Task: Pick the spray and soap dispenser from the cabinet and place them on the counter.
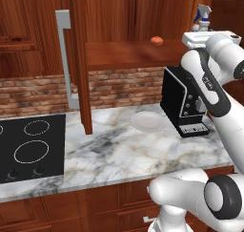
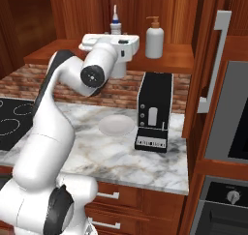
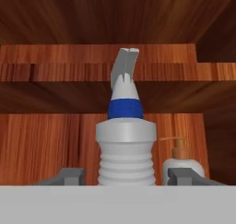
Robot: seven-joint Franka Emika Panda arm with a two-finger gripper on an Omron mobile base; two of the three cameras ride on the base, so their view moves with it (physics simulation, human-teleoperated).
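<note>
While hand view shows gripper point(image 3: 125, 176) spread around spray point(image 3: 125, 149), soap dispenser point(image 2: 154, 39) beside.

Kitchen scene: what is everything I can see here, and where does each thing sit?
spray: one, grey-white with blue collar, on the cabinet shelf, between the fingers
soap dispenser: one, grey-white with orange pump, on the shelf beside the spray
cabinet: one, reddish-brown, door open, above the counter
counter: one, white-grey marble
cooktop: one, black, set in the counter
plate: one, white, on the counter
coffee machine: one, black, beside the plate
oven: one, grey and black, at the right
arm: one, white
fingers: two, grey, either side of the spray
</note>
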